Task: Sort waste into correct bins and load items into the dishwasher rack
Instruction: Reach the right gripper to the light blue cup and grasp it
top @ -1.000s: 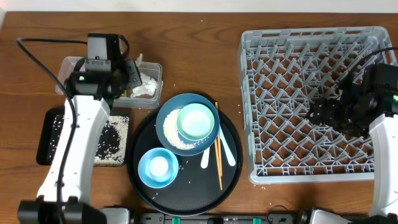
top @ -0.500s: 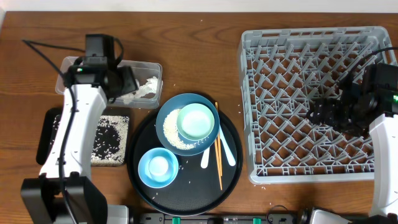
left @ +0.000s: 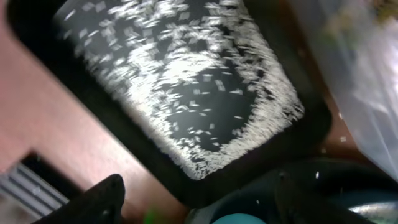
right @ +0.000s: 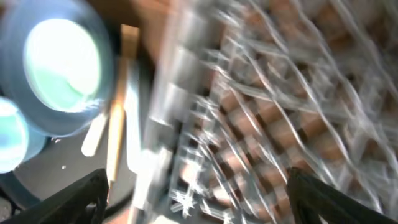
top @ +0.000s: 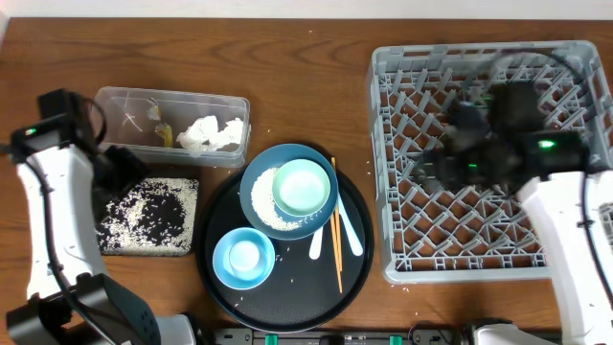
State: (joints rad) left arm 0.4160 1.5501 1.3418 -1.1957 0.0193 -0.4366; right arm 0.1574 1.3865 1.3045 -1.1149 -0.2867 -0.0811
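My left gripper point(top: 124, 171) hangs open and empty at the upper left corner of the flat black tray point(top: 184, 247), which is strewn with rice grains point(left: 186, 93). The clear tub point(top: 172, 99) holds crumpled napkins point(top: 213, 134) and a small wrapper point(top: 163, 134). On the round black tray point(top: 287, 292) sit the dark-blue dish point(top: 257, 177) with rice point(top: 266, 204), the pale-green bowl point(top: 302, 187), the light-blue bowl point(top: 244, 257), chopsticks point(top: 336, 235) and two white spoons point(top: 352, 235). My right gripper point(top: 433, 168) is open over the left part of the dishwasher rack point(top: 488, 230); it holds nothing.
Loose rice grains lie on the round tray around the bowls. The right wrist view is motion-blurred, with the rack's lattice point(right: 261, 112), the chopsticks point(right: 118, 106) and the pale-green bowl point(right: 62, 56) in it. Bare wooden table point(top: 306, 86) lies between tub and rack.
My left arm swung from above the clear tub to the black tray and its jaws opened. My right arm moved from the rack's right side toward its left.
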